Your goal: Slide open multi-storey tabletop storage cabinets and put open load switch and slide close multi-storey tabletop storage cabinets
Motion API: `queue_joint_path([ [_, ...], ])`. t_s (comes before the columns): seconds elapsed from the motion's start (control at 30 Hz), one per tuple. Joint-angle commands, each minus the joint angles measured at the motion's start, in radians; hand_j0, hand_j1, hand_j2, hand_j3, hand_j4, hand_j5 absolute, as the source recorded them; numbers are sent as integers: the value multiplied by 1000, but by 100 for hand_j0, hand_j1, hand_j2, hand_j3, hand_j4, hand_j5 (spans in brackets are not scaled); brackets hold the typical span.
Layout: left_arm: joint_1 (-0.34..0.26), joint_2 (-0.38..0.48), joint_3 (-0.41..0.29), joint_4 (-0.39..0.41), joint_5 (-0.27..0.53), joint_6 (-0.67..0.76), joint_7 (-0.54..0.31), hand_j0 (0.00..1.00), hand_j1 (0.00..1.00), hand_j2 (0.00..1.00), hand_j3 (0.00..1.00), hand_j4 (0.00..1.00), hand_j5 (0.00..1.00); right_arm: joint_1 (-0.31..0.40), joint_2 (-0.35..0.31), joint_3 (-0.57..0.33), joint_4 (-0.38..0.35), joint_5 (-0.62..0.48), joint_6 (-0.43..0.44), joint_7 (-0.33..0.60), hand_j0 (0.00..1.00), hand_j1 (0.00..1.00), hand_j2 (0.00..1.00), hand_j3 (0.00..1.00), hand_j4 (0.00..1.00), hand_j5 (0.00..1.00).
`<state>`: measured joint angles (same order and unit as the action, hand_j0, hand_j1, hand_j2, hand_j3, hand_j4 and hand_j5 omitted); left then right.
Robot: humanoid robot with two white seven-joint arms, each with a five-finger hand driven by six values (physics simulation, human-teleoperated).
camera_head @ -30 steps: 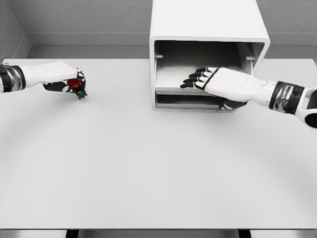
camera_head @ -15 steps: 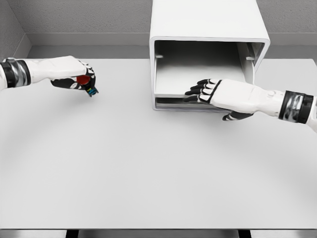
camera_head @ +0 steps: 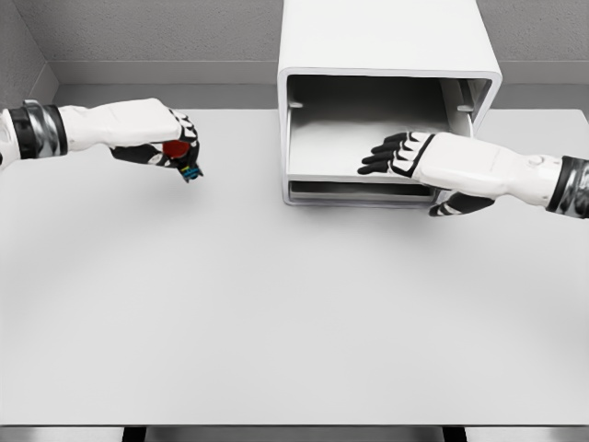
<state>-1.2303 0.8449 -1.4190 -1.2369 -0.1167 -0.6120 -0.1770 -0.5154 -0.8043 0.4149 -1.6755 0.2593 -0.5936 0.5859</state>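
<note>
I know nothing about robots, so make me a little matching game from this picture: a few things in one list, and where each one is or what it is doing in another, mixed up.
Things:
1. left robot hand
2. right robot hand
3. cabinet
4. switch

States:
a. stands at the far side of the table, front open
b. red-topped, held above the table
c. fingers spread at the cabinet's open front
d. curled around a small part

Pairs: 1-d, 2-c, 3-a, 4-b

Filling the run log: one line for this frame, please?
stage: carry to cabinet | left hand: holds load switch above table | right hand: open, on drawer of cabinet | drawer: open, empty
</note>
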Motion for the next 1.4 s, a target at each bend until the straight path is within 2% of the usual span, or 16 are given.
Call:
queue_joint_path([
  [0.0, 0, 11, 2, -38, 0, 1, 2, 37, 37, 37, 37, 37, 37, 0, 2, -1, -3, 29, 58, 2, 100, 100, 100, 100, 100, 100],
  [0.07, 0, 13, 3, -53, 0, 1, 2, 37, 37, 37, 37, 37, 37, 2, 10, -1, -4, 29, 150, -1, 100, 100, 100, 100, 100, 100],
  [0.17, -11, 60, 3, -116, 0, 1, 2, 37, 37, 37, 37, 37, 37, 14, 14, -1, -6, 29, 190, -4, 100, 100, 100, 100, 100, 100],
  [0.43, -40, 106, 6, -231, 0, 1, 10, 37, 37, 37, 37, 37, 37, 26, 25, 4, -3, 63, 186, -8, 100, 100, 100, 100, 100, 100],
  [0.63, -43, 117, 6, -272, 0, 1, 10, 36, 36, 36, 36, 36, 36, 37, 42, 2, -1, 83, 184, -6, 100, 100, 100, 100, 100, 100],
  [1.0, -52, 126, 8, -329, 2, 1, 10, 37, 37, 37, 37, 37, 37, 67, 31, -7, -3, 83, 138, -6, 100, 100, 100, 100, 100, 100],
  [1.17, -54, 137, 8, -331, 3, 1, 13, 37, 37, 37, 37, 37, 37, 75, 24, -13, -7, 83, 72, -3, 100, 100, 100, 100, 100, 100],
  [1.3, -54, 138, 8, -331, 2, 1, 13, 37, 37, 37, 37, 37, 37, 75, 25, -14, -7, 80, -17, -3, 100, 100, 100, 100, 100, 100],
  [1.37, -54, 138, 8, -332, 2, 1, 13, 37, 37, 37, 37, 37, 37, 77, 27, -16, -7, 78, -17, -6, 100, 100, 100, 100, 100, 100],
])
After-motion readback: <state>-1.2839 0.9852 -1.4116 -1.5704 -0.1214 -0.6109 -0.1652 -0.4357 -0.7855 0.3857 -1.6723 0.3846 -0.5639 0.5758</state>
